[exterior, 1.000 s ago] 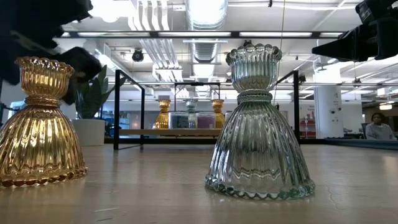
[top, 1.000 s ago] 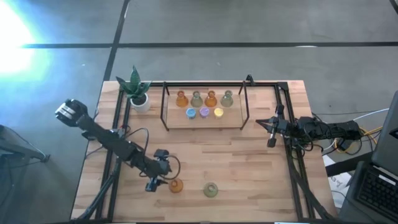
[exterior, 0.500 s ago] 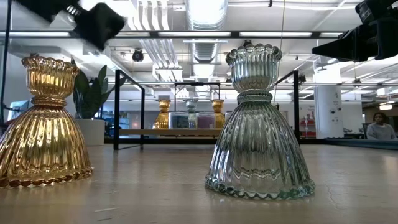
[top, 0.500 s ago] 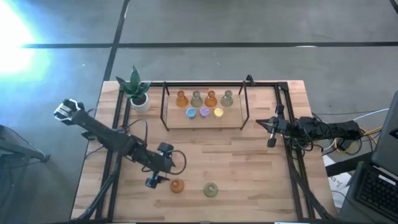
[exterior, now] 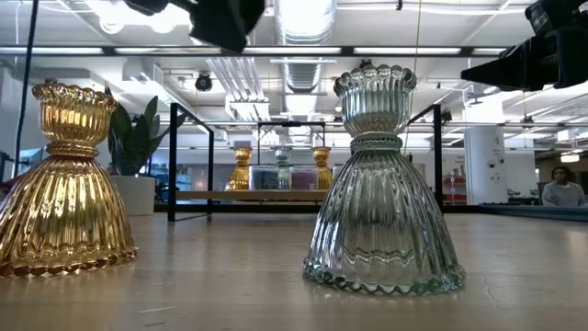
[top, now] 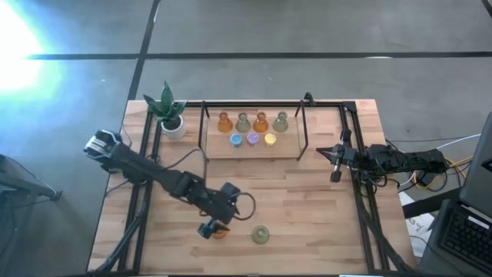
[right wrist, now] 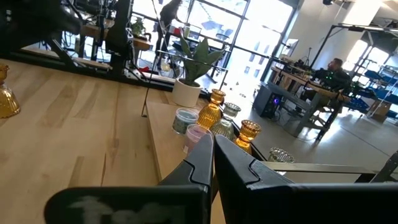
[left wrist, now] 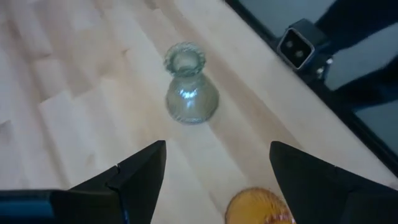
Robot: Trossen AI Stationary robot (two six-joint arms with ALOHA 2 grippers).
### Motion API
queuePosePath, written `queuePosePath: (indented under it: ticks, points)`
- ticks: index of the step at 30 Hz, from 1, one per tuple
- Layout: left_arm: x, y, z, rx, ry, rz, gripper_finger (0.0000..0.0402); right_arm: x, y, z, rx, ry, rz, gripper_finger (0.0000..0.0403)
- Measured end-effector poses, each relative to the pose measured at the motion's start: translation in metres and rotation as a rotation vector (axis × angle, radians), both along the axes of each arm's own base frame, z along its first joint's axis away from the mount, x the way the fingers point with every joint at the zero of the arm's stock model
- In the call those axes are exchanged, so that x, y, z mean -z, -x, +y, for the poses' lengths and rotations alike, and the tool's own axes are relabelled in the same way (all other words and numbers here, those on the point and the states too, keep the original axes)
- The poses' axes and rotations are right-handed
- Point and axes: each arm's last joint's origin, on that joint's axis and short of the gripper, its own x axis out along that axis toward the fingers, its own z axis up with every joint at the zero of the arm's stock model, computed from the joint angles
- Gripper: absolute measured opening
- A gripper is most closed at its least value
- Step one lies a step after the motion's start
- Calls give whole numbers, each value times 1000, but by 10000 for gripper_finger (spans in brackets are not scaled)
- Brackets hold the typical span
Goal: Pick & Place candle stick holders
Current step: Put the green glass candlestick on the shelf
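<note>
The left gripper [top: 209, 228] is found over the near part of the desk [top: 307, 200], with its fingers [left wrist: 137, 174] spread wide and nothing held between them. It sits directly above, or just beside, the amber candle stick holder [top: 219, 231]; from overhead that piece is largely masked by the gripper, so contact cannot be ruled on, though in the left wrist view the amber rim is seen below the open jaws with clear wood around it. The amber holder stands upright on its flared base. The green candle stick holder [top: 260, 235] stands upright just beside it, apart from it and from the gripper.

Seven further pieces are noted on the shelf [top: 254, 150] under the black frame [top: 204, 131] at the far side of the desk: a back row of four [top: 251, 121] candle stick holders, alternating amber and green, and a front row of three small round pieces [top: 252, 139], blue, purple and yellow.

A white-potted plant [top: 171, 115] is placed at the far left corner.

The right gripper [top: 335, 164] is held at the right edge of the desk, well apart from all pieces, its fingers pressed together and empty.
</note>
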Motion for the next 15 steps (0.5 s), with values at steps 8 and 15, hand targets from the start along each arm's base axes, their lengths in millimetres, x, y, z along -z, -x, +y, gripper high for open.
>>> queuePosePath:
  ticks: [8, 15]
  points:
    - [10, -25, -4, 167, 125, -38, 289, 0, 0, 0, 0, 0, 0, 8]
    - [28, -43, -3, 209, 181, -49, 289, 0, 0, 0, 0, 0, 0, 8]
